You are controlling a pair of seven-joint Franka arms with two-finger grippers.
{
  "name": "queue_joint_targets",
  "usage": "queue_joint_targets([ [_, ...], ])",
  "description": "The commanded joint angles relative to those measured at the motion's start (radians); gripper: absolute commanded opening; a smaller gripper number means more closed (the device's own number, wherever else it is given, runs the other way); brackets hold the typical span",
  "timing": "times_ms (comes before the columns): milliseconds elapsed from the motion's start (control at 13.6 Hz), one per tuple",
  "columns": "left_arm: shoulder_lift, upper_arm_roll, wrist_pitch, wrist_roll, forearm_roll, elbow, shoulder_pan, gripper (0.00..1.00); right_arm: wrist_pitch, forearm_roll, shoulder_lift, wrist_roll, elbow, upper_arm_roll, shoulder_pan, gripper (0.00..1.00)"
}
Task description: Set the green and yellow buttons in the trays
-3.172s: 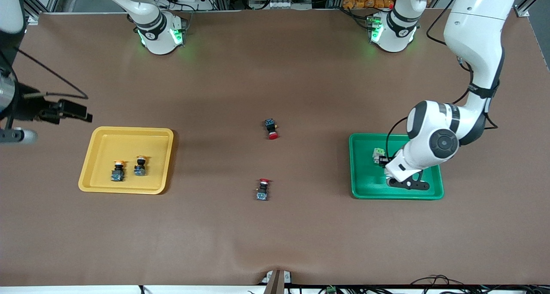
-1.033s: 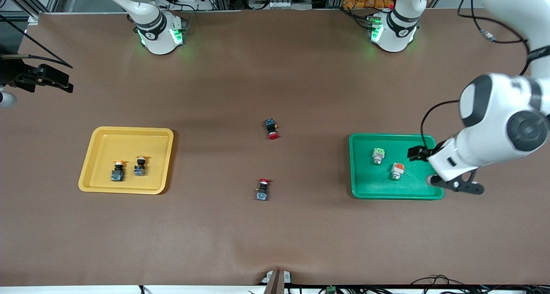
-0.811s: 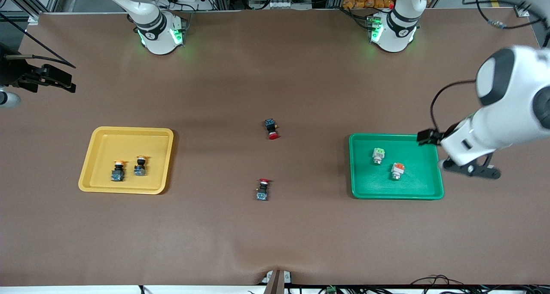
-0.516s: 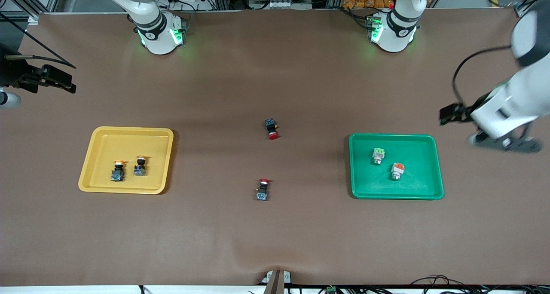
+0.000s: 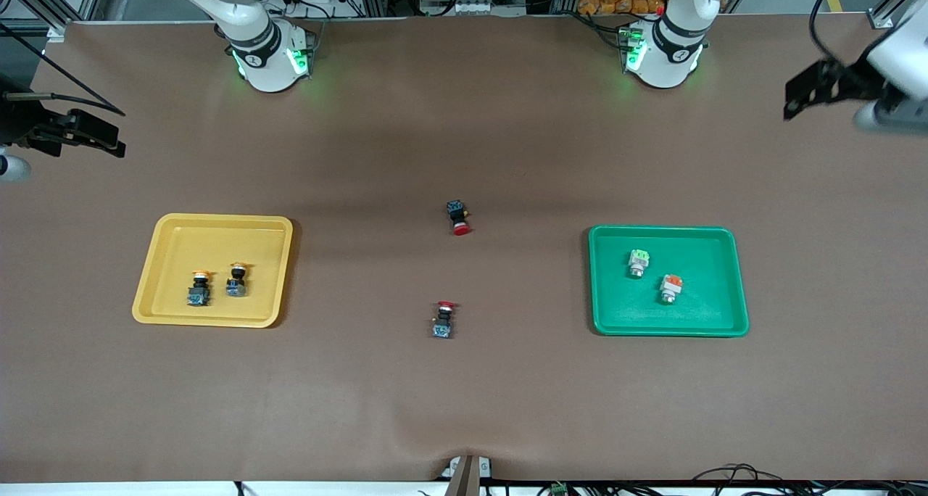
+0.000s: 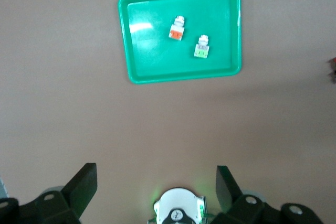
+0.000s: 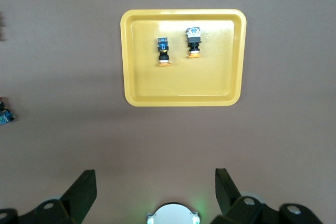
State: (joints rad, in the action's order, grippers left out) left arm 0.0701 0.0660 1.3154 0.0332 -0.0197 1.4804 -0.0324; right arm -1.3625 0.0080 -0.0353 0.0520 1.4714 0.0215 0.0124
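Observation:
The yellow tray point(image 5: 217, 220) holds two black switches with yellow-orange caps point(image 5: 199, 288) point(image 5: 236, 280). The green tray point(image 5: 663, 230) holds the white switch with the light-green block point(image 5: 638, 262) and the one with the orange block point(image 5: 670, 288). My left gripper point(image 6: 156, 182) is open and empty, high over bare table beside the green tray point(image 6: 181, 78). My right gripper point(image 7: 156, 182) is open and empty, high over bare table beside the yellow tray point(image 7: 184, 100), and waits.
Two black switches with red caps lie on the mat between the trays, one point(image 5: 457, 217) farther from the front camera, one point(image 5: 444, 319) nearer. The arm bases point(image 5: 268, 54) point(image 5: 663, 50) stand along the table's edge farthest from the front camera.
My left gripper has left the orange-block switch in the green tray, risen, and swung away toward the left arm's end of the table. The right arm has drawn back a little.

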Motion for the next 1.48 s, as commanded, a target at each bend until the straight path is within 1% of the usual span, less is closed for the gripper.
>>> queue_joint_targets([
  [0, 0.059, -0.035, -0.015, -0.007, 0.015, 0.032, -0.014, 1.0, 0.002, -0.016, 0.023, 0.103, 0.018, -0.005, 0.012, 1.0],
  [148, 0.042, -0.049, 0.004, 0.007, 0.018, 0.023, -0.015, 1.0, -0.001, -0.01, 0.025, 0.082, 0.018, 0.0, 0.005, 1.0],
  [295, 0.025, -0.058, 0.053, 0.01, 0.017, 0.024, -0.015, 1.0, -0.003, -0.005, 0.026, 0.068, 0.018, 0.005, -0.002, 1.0],
  [369, 0.011, -0.061, 0.064, 0.014, 0.014, 0.021, -0.015, 1.0, -0.004, -0.002, 0.026, 0.066, 0.018, 0.003, -0.02, 1.0],
  [590, 0.002, -0.084, 0.07, 0.036, 0.015, 0.02, -0.015, 1.0, -0.003, 0.018, 0.025, -0.033, 0.021, 0.005, -0.052, 1.0],
  [664, 0.0, -0.084, 0.071, 0.034, 0.017, 0.02, -0.015, 1.0, -0.003, 0.03, 0.025, -0.04, 0.021, 0.005, -0.058, 1.0],
  [1107, -0.006, -0.086, 0.085, 0.024, 0.009, 0.021, -0.015, 1.0, -0.003, 0.032, 0.026, -0.04, 0.021, 0.003, -0.055, 1.0],
  [1254, -0.022, -0.112, 0.085, 0.025, 0.013, 0.031, -0.015, 1.0, 0.0, 0.032, 0.026, -0.04, 0.021, 0.002, -0.054, 1.0],
  [1402, -0.023, -0.117, 0.085, 0.014, 0.01, 0.028, -0.018, 1.0, 0.0, 0.032, 0.026, -0.04, 0.021, 0.002, -0.054, 1.0],
])
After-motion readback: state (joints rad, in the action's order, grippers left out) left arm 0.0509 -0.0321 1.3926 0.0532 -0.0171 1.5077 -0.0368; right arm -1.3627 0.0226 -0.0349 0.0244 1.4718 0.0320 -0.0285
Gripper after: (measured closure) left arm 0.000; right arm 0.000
